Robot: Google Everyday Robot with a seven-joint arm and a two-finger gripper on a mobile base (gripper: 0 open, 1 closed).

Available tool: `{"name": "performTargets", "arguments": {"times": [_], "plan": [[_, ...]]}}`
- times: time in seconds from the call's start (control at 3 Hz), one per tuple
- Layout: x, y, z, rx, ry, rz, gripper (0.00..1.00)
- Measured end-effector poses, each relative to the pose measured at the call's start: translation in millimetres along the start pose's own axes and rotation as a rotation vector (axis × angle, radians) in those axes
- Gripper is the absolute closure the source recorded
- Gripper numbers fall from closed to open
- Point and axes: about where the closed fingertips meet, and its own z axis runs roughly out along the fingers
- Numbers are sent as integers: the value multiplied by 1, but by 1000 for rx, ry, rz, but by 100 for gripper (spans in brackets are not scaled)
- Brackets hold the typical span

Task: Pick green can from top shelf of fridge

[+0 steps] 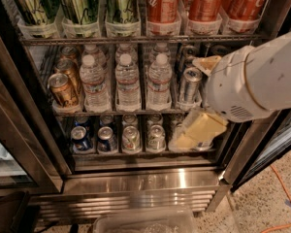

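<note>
The fridge (140, 181) stands open in front of me. Three green cans (80, 4) stand in clear trays at the left of the top shelf (136, 39), and red cola cans (162, 3) fill its right half. Only the lower parts of these cans show. My gripper (185, 101) sits at the end of the white arm (262, 81) on the right, in front of the middle and bottom racks and well below and to the right of the green cans. Its tan fingers (199, 130) stand apart and hold nothing.
The middle rack holds water bottles (127, 81), gold-brown cans (62, 89) at the left and a silver can (188, 84). The bottom rack holds several small cans (131, 139). The glass door (5, 169) hangs at the left. A clear bin (145, 222) and an orange cable (281, 198) lie on the floor.
</note>
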Motion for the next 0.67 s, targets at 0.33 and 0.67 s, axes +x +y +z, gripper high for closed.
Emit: {"name": "performTargets", "arguments": {"times": [0.33, 0.67], "plan": [[-27, -10, 33, 62, -94, 61, 0], [-68, -27, 56, 125, -178, 71, 0]]}}
